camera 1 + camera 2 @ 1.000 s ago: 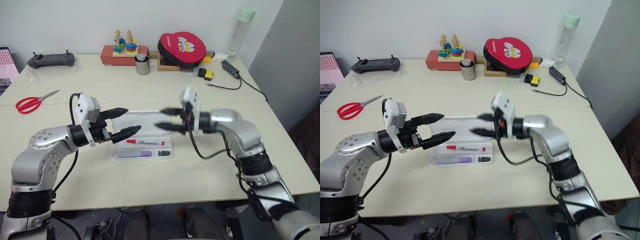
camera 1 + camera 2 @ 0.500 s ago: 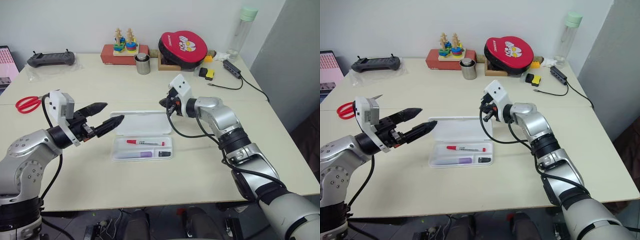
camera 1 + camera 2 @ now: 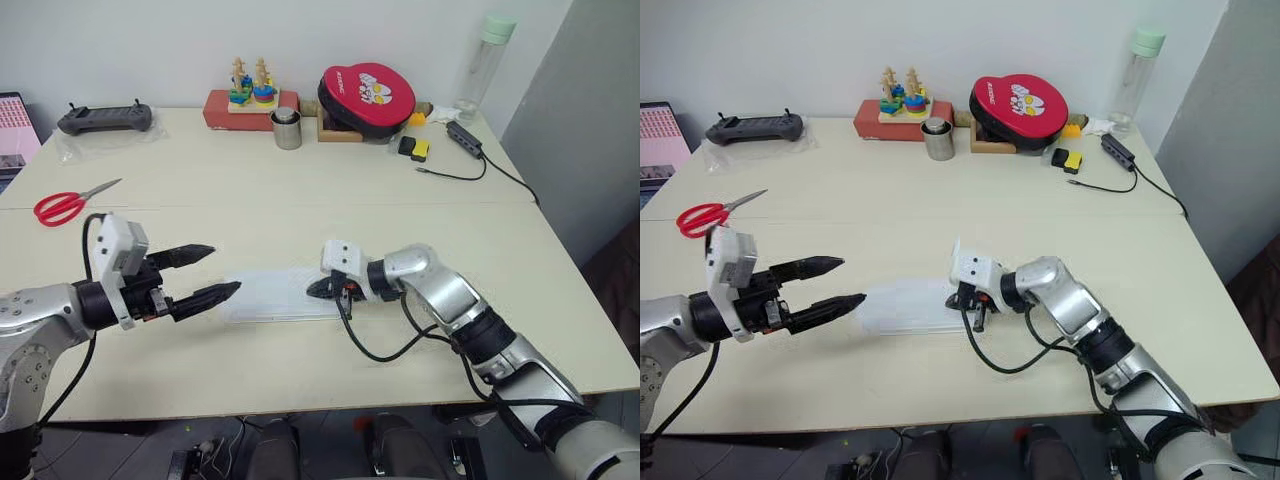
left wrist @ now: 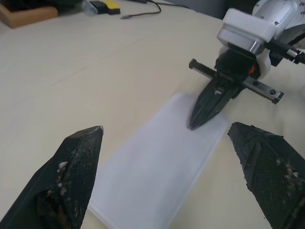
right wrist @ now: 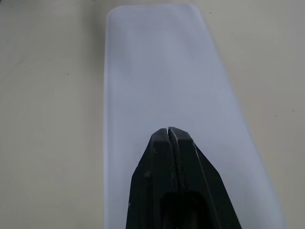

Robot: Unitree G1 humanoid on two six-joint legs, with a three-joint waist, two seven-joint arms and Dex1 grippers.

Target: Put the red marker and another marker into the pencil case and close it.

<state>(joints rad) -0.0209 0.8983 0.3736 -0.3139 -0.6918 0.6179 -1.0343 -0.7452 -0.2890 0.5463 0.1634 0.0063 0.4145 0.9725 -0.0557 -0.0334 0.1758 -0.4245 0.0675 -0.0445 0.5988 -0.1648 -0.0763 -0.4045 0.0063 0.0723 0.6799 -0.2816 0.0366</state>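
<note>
The pencil case (image 3: 270, 296) lies flat in the middle of the table with its white lid down. The red marker and the other marker are hidden inside it. My right gripper (image 3: 316, 290) is shut, and its tip rests on the lid near the case's right end, as the left wrist view (image 4: 193, 125) and the right wrist view (image 5: 169, 130) also show. My left gripper (image 3: 223, 268) stands open just left of the case, a little above the table, holding nothing.
Red-handled scissors (image 3: 62, 205) lie at the far left. Along the back edge stand a controller (image 3: 105, 118), a stacking toy (image 3: 248, 88), a metal cup (image 3: 287, 130), a red pouch (image 3: 368, 92), a bottle (image 3: 480, 60) and a cable (image 3: 470, 160).
The case's lid, open before, now lies down. My right gripper shut, then sank with the lid onto the case. My left gripper drew back to the left and lower.
</note>
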